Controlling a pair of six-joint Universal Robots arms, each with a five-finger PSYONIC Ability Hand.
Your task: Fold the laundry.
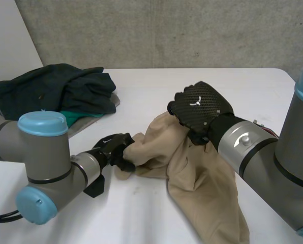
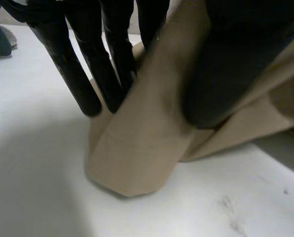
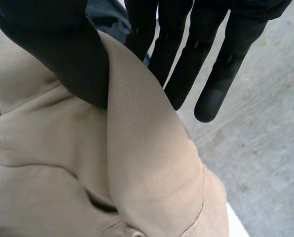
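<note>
Nearest, the loose tail of the tan garment (image 1: 207, 193) lay flat on the white table (image 1: 136, 218) beside the right arm, with bare table open on its other side. A little further in, the left robot hand (image 1: 112, 149) gripped a folded corner of the garment low at the table. In its wrist view the cloth passed between the fingers (image 2: 83, 79) and the thumb, and the corner below them rested on the surface. That low grip looked meant to anchor one end. Further in again, the right robot hand (image 1: 200, 108) held another part of the garment lifted off the table. An edge was pinched between its thumb (image 3: 63, 54) and its straight fingers (image 3: 186, 69), so the cloth rose in a crumpled ridge between the two hands and draped down from it. Judged from this, the pair were placed to draw the cloth taut and flat, and no neat fold looked made yet. Beyond the right hand the table ran bare to its far edge, which left good room to spread that way. On the left arm's side a pile of dark clothes (image 1: 60, 89) sat on a grey cloth (image 1: 88, 124), apart from the tan garment but near enough to crowd a wide sweep. Behind the far edge stood a concrete wall (image 1: 167, 30).
</note>
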